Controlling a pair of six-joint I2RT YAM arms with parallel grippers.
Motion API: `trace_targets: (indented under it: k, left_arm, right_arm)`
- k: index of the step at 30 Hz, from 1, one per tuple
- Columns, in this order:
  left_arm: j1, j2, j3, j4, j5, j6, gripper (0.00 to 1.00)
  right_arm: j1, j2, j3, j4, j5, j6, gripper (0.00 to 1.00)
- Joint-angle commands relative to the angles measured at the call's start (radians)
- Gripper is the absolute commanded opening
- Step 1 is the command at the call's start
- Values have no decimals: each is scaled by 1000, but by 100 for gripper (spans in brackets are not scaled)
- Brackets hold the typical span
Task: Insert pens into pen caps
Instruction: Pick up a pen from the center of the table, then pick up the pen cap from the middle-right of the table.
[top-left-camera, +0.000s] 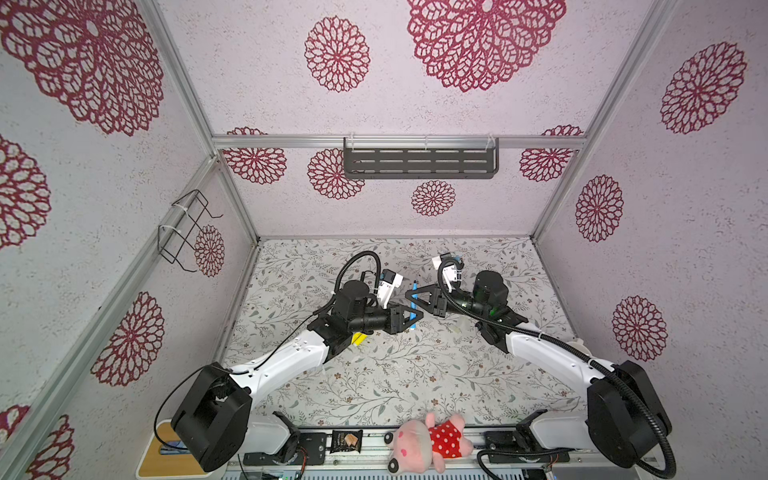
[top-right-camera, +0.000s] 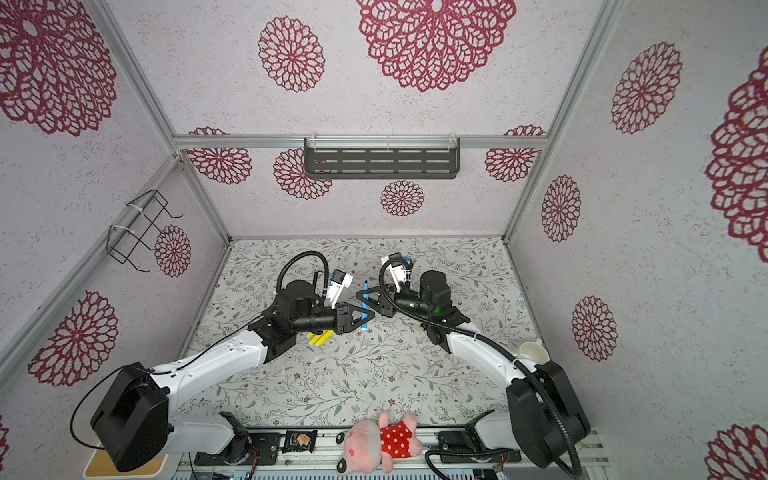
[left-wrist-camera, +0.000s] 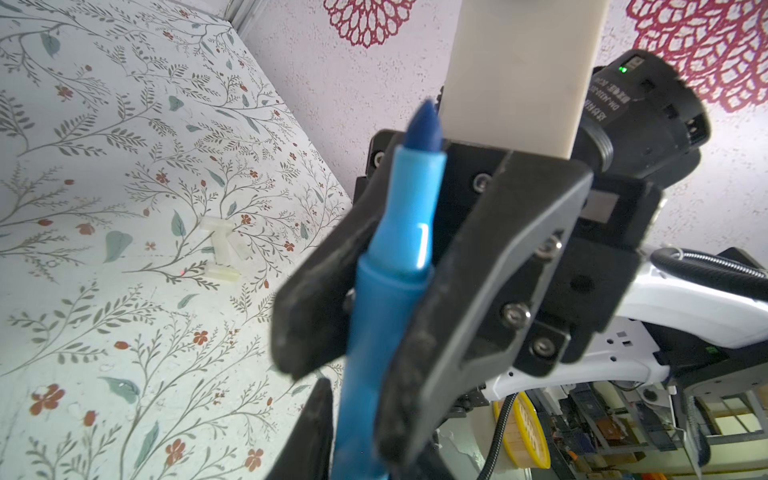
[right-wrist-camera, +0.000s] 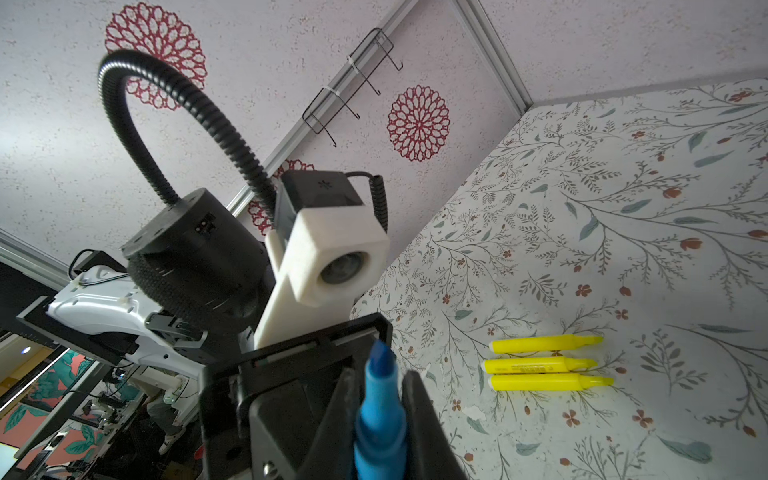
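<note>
A blue pen (top-left-camera: 414, 286) (top-right-camera: 365, 286) is held above the middle of the table, uncapped, its dark tip pointing toward the back wall. My right gripper (top-left-camera: 410, 294) (right-wrist-camera: 380, 419) is shut on it just below the tip. The left wrist view shows this grip from the other side (left-wrist-camera: 357, 320). My left gripper (top-left-camera: 415, 318) (left-wrist-camera: 357, 449) meets it head-on and is closing on the pen's lower barrel (left-wrist-camera: 411, 232). Three yellow pens (right-wrist-camera: 544, 361) (top-right-camera: 321, 337) lie side by side on the cover, partly under my left wrist. Four whitish pen caps (left-wrist-camera: 222, 237) lie on the cover.
A pink plush toy (top-left-camera: 428, 440) and a dark snack packet (top-left-camera: 347, 440) sit on the front rail. A white cup (top-right-camera: 532, 351) stands by the right wall. A black shelf (top-left-camera: 419, 162) hangs on the back wall and a wire rack (top-left-camera: 187, 228) on the left wall.
</note>
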Motion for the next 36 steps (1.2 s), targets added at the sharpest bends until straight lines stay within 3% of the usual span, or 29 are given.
trace_targets:
  k: [1,10,12,14,18,21,27,32,36]
  left_arm:
    - [-2,4,20,-10,17,8,17]
    - [5,10,26,-24,30,17,0]
    - [8,10,25,-31,34,23,0]
    - [9,10,22,-31,39,26,0]
    - [15,-2,4,-37,24,34,0]
    - [27,-18,-17,-48,12,42,0]
    - [37,-53,-15,-218,-96,121,0]
    - [33,-54,36,-446,-338,192,0]
    - [20,-55,33,-463,-395,198,0]
  right_arm:
    - [11,-10,26,27,-16,-30,0]
    - [21,-9,44,-37,-16,-71,0]
    - [20,-13,48,-46,-13,-73,11]
    - [20,-22,53,-50,-10,-73,35]
    - [15,-71,96,-161,-2,-149,66]
    - [-5,-127,165,-390,70,-292,78]
    - [-100,-220,235,-684,248,-424,84]
    - [-173,-213,271,-907,513,-472,83]
    - [-191,-142,283,-1035,721,-433,81]
